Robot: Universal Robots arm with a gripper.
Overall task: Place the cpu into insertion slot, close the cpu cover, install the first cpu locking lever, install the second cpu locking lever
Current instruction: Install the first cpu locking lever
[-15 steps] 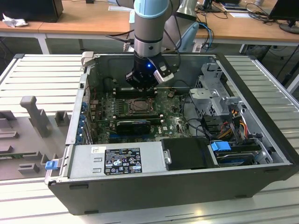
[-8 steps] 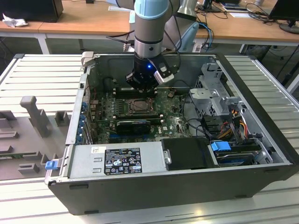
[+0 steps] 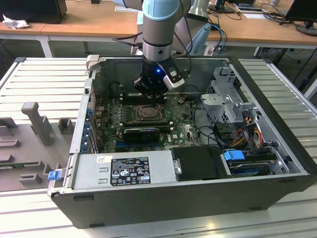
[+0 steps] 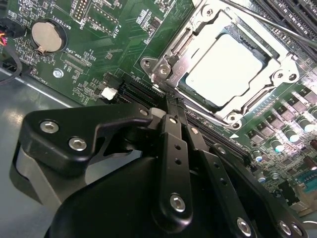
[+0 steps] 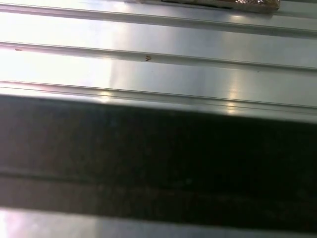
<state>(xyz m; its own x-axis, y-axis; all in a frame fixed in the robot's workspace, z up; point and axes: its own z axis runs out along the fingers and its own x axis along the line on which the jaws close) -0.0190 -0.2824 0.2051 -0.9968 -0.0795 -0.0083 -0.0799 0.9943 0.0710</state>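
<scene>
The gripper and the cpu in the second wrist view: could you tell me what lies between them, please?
In the second wrist view, a black slot on the green board and the cover's metal edge lie between the gripper and the cpu.

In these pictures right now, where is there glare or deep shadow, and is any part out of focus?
In the second wrist view, the cpu glares nearly white inside the cpu cover, while the gripper close to the lens looks sharp. In the first wrist view, bright reflections run along ribbed metal above a dark blurred band. In the exterior view, the case interior is dim.
</scene>
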